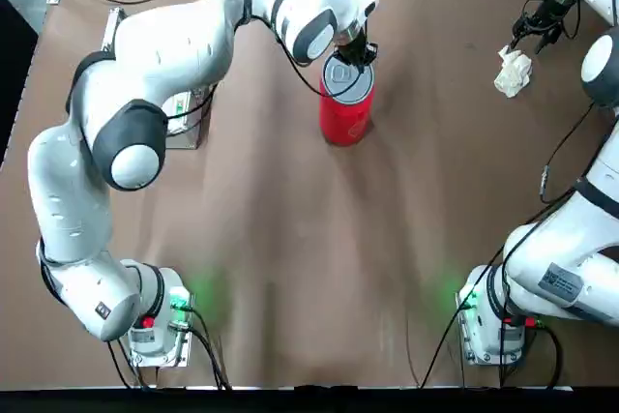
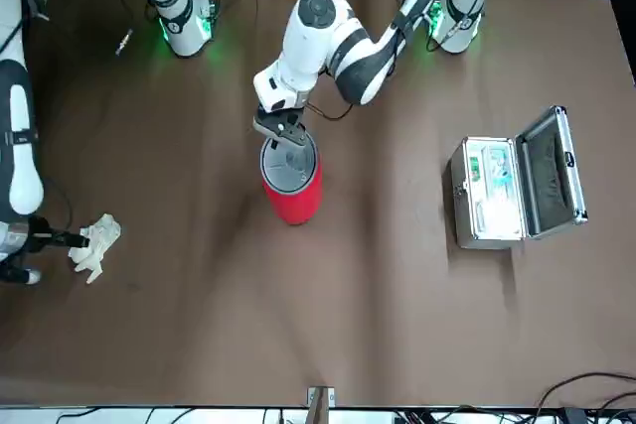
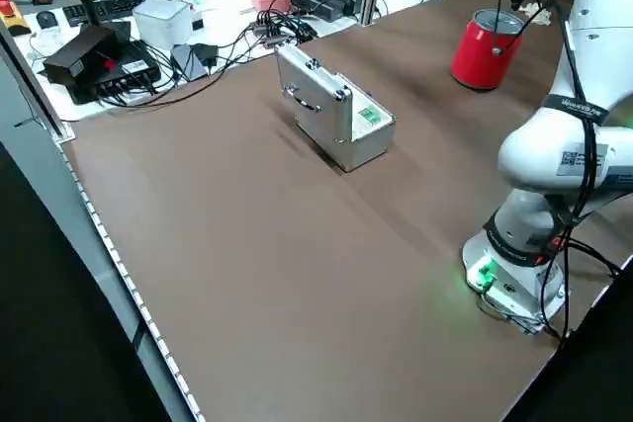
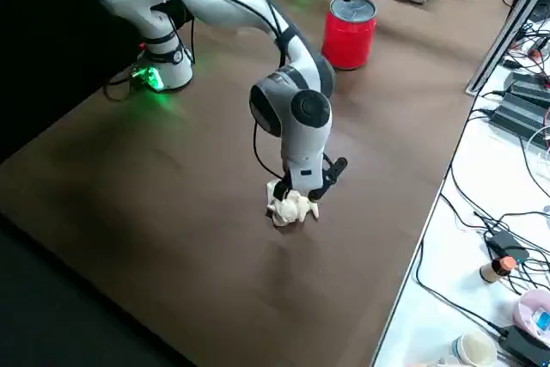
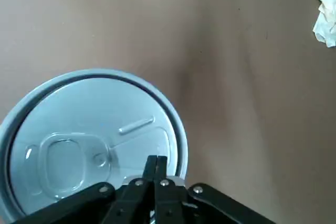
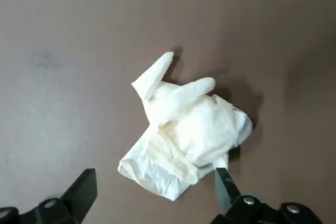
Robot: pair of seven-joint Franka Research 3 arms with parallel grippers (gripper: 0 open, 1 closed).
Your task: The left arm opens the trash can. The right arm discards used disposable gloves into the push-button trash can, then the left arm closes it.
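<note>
Right now the trash can stands upright in the upper middle of the top view, its silver lid flat and seemingly not yet sprung open, so the opening step looks to be the one in hand. Directly over that lid hangs the left claw, fingers pressed together into a single narrow tip, which suits poking a push-button better than gripping; the tip sits at the lid's rim, touching it or just above, I cannot tell which. Out toward the upper right of the top view the gloves lie as a crumpled cream wad on the bare desk, well apart from the bin. Poised over them is the right claw, fingers spread wide with the wad between and ahead of them, apparently staged so the grab can follow once the bin is open. At the right of the front view a silver case sits open, uninvolved
</note>
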